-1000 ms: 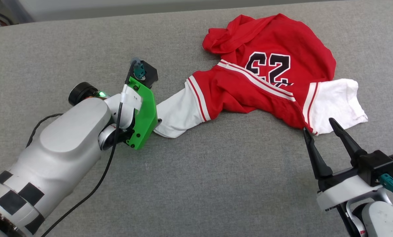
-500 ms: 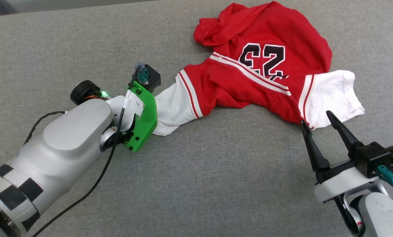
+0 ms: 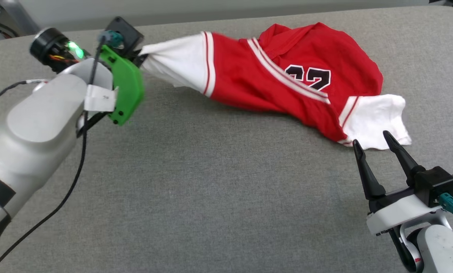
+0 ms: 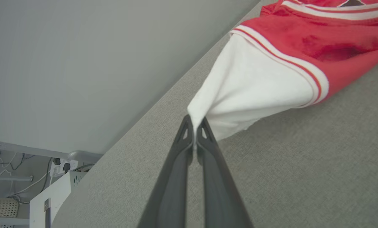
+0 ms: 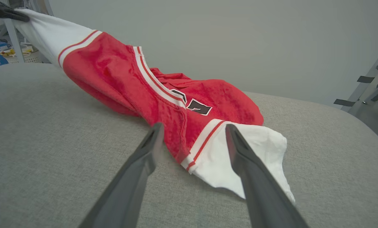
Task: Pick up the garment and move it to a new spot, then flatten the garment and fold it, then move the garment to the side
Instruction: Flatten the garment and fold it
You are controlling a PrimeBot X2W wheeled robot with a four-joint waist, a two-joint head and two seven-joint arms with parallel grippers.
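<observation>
Under garment (image 3: 249, 81), grey surface (image 3: 211, 189); pale wall (image 4: 81, 63)

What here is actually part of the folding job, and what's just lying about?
Part of the job: red-and-white T-shirt; left gripper, pinching one white sleeve; right gripper, open near the other sleeve; grey padded table.
Just lying about: power strip, white cabinet.

I find the garment (image 3: 272, 83) soft matt cloth; table cover (image 3: 211, 182) rough grey weave; my left gripper (image 4: 194, 123) smooth dark plastic.
</observation>
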